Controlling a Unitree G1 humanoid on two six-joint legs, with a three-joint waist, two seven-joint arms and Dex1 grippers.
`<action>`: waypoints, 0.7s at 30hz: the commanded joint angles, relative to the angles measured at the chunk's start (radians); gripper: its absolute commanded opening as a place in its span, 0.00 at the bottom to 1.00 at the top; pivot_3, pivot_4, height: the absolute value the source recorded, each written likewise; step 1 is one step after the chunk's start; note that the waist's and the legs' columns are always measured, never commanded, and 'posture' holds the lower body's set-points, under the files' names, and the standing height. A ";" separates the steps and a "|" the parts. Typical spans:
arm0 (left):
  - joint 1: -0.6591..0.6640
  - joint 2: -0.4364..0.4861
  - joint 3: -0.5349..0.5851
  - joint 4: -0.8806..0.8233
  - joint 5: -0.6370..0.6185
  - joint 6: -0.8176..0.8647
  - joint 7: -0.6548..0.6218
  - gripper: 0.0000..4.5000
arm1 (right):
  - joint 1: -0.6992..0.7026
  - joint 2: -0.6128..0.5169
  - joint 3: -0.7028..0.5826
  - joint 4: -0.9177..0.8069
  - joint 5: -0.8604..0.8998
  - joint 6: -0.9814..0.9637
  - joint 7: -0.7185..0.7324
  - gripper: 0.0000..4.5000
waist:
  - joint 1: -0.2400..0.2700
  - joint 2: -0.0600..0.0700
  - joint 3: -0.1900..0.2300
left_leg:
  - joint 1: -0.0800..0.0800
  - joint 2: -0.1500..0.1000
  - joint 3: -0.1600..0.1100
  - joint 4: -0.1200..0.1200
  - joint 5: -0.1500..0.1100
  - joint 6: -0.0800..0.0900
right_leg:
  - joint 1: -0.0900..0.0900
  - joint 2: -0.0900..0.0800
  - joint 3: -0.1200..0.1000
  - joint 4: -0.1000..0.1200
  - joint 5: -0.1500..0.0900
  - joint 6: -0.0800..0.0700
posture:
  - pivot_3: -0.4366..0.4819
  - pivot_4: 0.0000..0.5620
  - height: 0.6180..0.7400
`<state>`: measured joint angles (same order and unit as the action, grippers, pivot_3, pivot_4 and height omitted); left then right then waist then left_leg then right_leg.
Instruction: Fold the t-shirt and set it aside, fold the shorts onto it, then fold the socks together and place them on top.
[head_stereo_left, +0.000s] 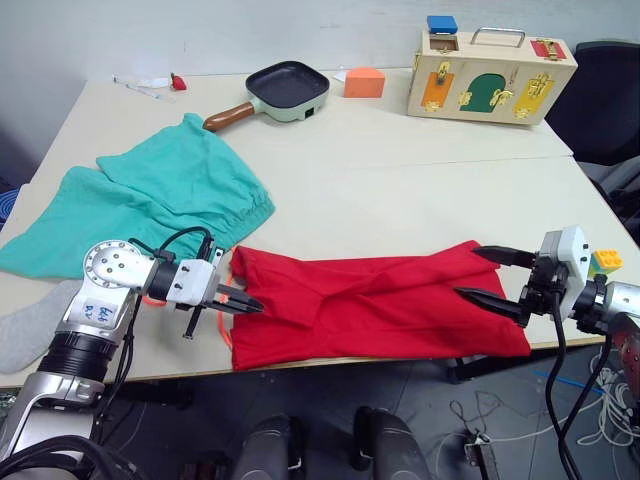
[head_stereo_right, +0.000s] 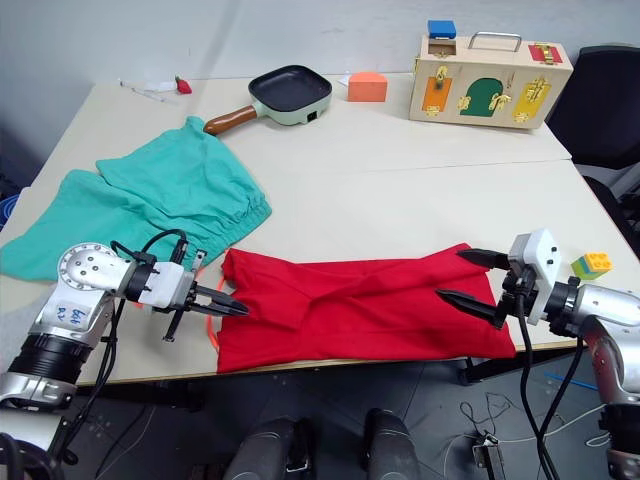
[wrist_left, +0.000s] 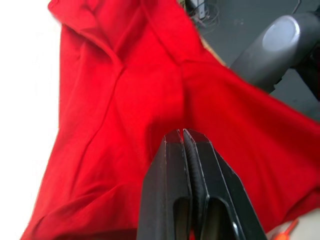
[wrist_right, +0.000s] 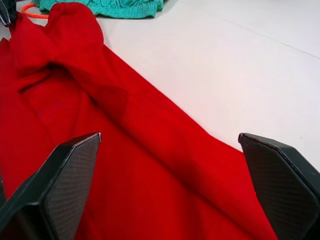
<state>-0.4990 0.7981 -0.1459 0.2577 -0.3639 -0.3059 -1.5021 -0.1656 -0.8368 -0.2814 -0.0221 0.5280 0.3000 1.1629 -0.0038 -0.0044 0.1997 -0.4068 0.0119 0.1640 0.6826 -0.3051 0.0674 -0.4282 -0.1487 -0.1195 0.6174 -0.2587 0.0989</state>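
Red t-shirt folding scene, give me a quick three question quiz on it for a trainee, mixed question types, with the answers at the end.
1. True or false: the left gripper is shut over the t-shirt.
2. Multiple choice: the shorts lie (A) on the t-shirt, (B) on the table to the robot's left of the t-shirt, (C) in the frying pan.
3. Fill in: the right gripper is ____ at the t-shirt's right end.

Key: 1 true; 2 B; 3 open.

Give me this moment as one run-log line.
t-shirt folded lengthwise at table edge | left end effector shut over it | right end effector open | shorts unfolded
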 joint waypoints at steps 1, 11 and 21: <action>0.035 0.034 0.009 -0.080 -0.034 0.021 -0.085 0.00 | 0.001 -0.023 -0.029 0.013 -0.007 -0.023 0.005 1.00 | 0.000 0.000 0.000 | 0.000 0.000 0.000 0.000 0.000 0.000 | 0.000 0.000 0.000 0.000 0.000 0.000 | 0.48 0.27 1.00; 0.156 0.121 0.051 -0.260 -0.117 0.452 0.027 0.34 | -0.173 -0.116 0.033 0.260 -0.074 -0.001 0.102 1.00 | -0.005 0.000 0.000 | 0.000 0.001 0.000 0.000 0.000 0.001 | 0.000 0.001 0.000 0.000 0.000 0.000 | 0.48 0.27 1.00; 0.189 0.014 0.257 -0.330 -0.323 0.739 0.226 0.68 | -0.727 -0.055 0.298 0.990 -0.372 -0.097 0.193 1.00 | -0.032 0.002 0.001 | 0.000 0.001 0.001 -0.001 -0.001 -0.001 | -0.001 0.001 0.000 0.000 -0.001 -0.002 | 0.48 0.27 1.00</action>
<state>-0.3072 0.8291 0.0749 -0.0339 -0.6551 0.4286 -1.3124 -0.8477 -0.8971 0.0037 0.8942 0.1894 0.2303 1.3450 -0.0354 -0.0022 0.2005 -0.4066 0.0133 0.1648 0.6813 -0.3057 0.0668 -0.4290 -0.1471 -0.1195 0.6172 -0.2600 0.0966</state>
